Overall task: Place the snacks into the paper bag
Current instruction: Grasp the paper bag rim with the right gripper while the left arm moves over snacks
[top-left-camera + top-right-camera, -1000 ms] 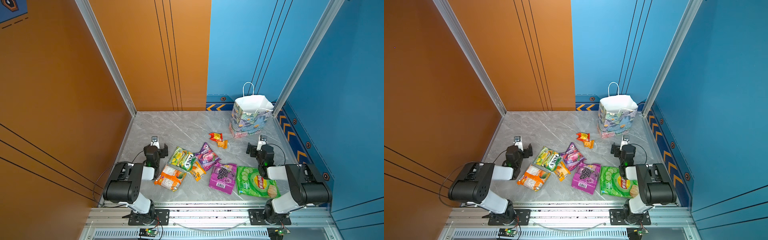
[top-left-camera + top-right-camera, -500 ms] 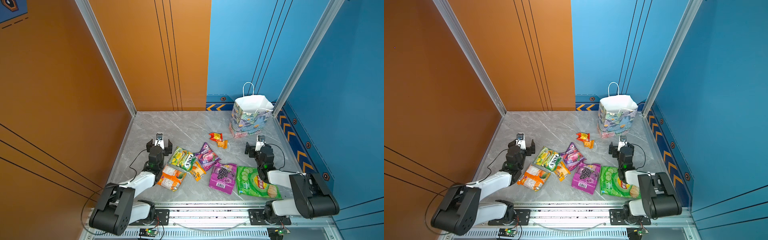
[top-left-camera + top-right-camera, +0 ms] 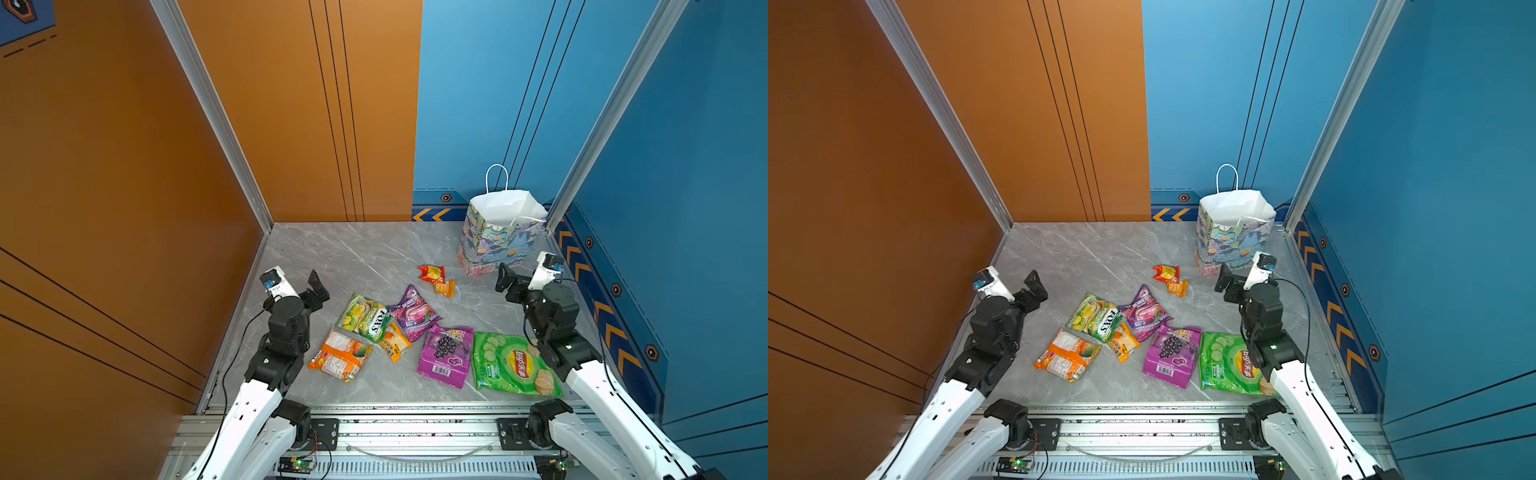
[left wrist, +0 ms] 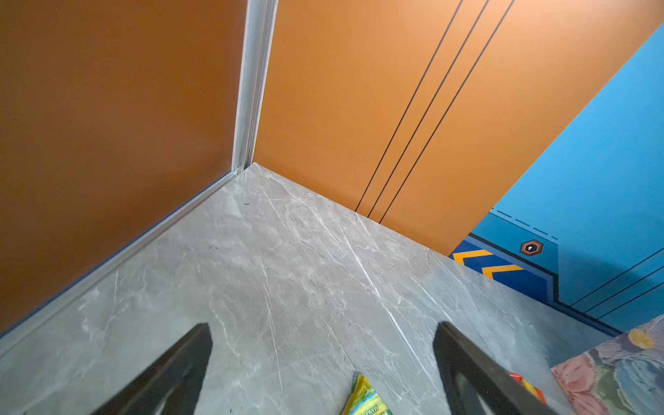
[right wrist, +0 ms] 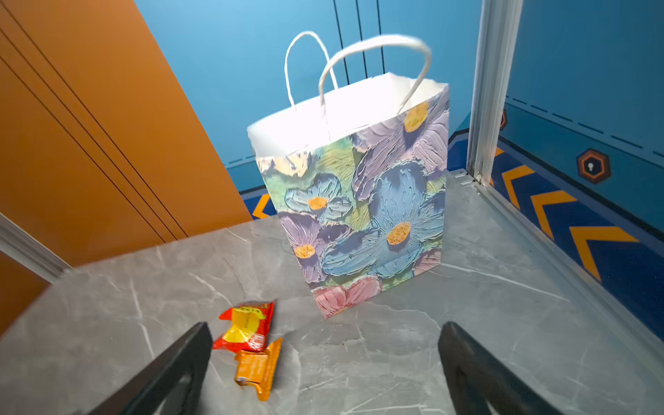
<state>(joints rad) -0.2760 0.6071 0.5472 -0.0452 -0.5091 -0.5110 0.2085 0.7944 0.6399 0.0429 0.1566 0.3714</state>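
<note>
My left gripper (image 4: 321, 324) and right gripper (image 5: 323, 324) stood wide, empty, paper bag (image 3: 498, 241) upright right of centre in both top views, snacks (image 3: 444, 353) loose lower centre, left wrist view caught only the bag's corner

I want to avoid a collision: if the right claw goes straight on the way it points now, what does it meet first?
Probably the paper bag, near its lower edge. The open right claw aims at it, with only table between. Depth is unclear; it might touch the table first.

Blue-purple floral paper bag (image 3: 498, 247), green crisps bag (image 3: 494, 374), grey marbled table (image 3: 353, 249)
</note>
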